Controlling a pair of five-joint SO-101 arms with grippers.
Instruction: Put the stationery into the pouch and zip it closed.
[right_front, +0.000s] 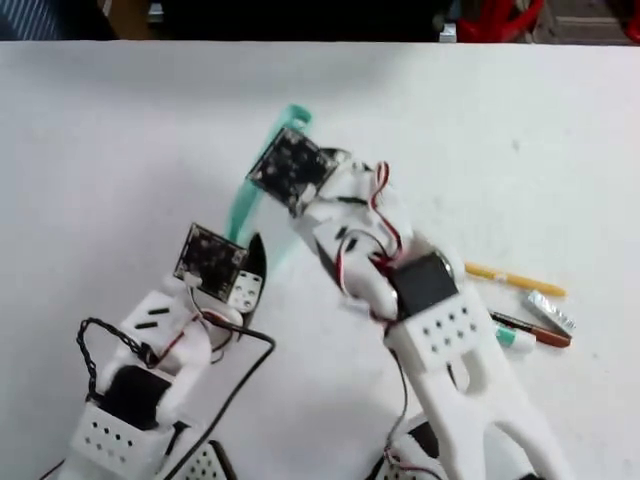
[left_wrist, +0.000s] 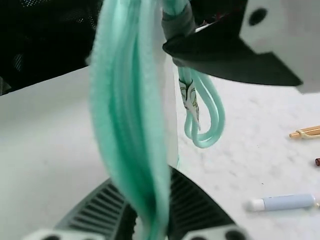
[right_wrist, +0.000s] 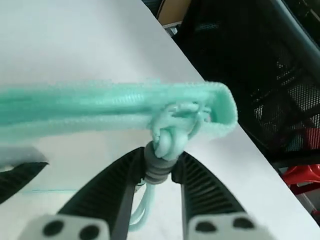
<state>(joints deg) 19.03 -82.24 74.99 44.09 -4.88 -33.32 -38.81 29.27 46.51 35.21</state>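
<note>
A teal pouch (right_front: 243, 205) is held up edge-on between both arms over the middle of the table. My left gripper (left_wrist: 145, 192) is shut on the pouch's (left_wrist: 130, 125) lower end. At the far end of the pouch (right_wrist: 100, 107), my right gripper (right_wrist: 160, 159) is shut on the grey zipper pull (right_wrist: 161, 167), with its teal cord loop (left_wrist: 202, 117) hanging below. In the high view the right gripper (right_front: 288, 160) sits above the left gripper (right_front: 250, 268). Loose on the table to the right lie a yellow pen (right_front: 515, 278), a brown pen (right_front: 532, 329) and a pale blue marker (left_wrist: 282, 202).
A small silver-wrapped item (right_front: 551, 311) lies beside the pens, and a white-and-teal stub (right_front: 514, 340) pokes out beside the right arm. Black cables (right_front: 235, 385) trail from the left arm's base. The table's far edge (right_front: 320, 42) meets dark chairs.
</note>
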